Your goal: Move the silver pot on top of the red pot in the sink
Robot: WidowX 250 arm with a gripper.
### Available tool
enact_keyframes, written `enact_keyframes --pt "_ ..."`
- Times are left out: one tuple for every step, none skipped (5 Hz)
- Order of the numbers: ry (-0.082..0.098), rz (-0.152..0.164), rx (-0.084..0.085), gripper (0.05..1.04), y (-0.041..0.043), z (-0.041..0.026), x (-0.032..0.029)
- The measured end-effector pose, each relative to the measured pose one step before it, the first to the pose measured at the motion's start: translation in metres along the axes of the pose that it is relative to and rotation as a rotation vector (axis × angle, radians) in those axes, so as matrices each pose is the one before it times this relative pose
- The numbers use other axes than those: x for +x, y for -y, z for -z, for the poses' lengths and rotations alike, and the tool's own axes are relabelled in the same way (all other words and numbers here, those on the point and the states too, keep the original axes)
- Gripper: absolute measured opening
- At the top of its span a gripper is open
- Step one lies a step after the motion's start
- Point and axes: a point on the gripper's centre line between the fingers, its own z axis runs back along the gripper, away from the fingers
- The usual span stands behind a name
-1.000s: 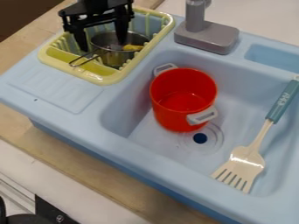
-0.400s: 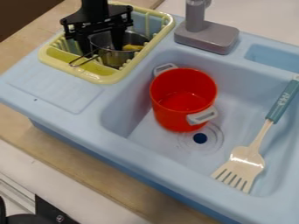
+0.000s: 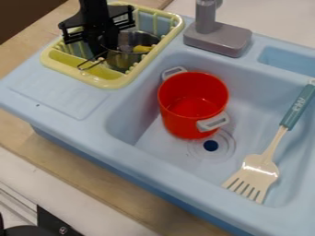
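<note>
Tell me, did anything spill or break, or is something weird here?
I see nothing spilled or broken. One thing is a bit odd: a yellow thing is inside the silver pot, though the pot sits in the dish rack, where pots usually go empty.

In the frame's upper left, the black gripper (image 3: 104, 48) is drawing its fingers together at the silver pot's (image 3: 123, 61) near-left rim. The pot is shifting slightly rightward.
</note>
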Motion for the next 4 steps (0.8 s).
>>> enact_keyframes --pt "-0.0053 0.0023 -0.0069 0.072 -0.00088 0.00015 0.00038" --pt "-0.0119 0.0246 -0.03 0.058 0.00354 0.0 -0.00122" --pt "0.0024 0.0086 -0.0461 0.058 0.00054 -0.01289 0.00021" --pt "0.0302 0.0014 -0.0395 0.058 0.00176 -0.0158 0.00141"
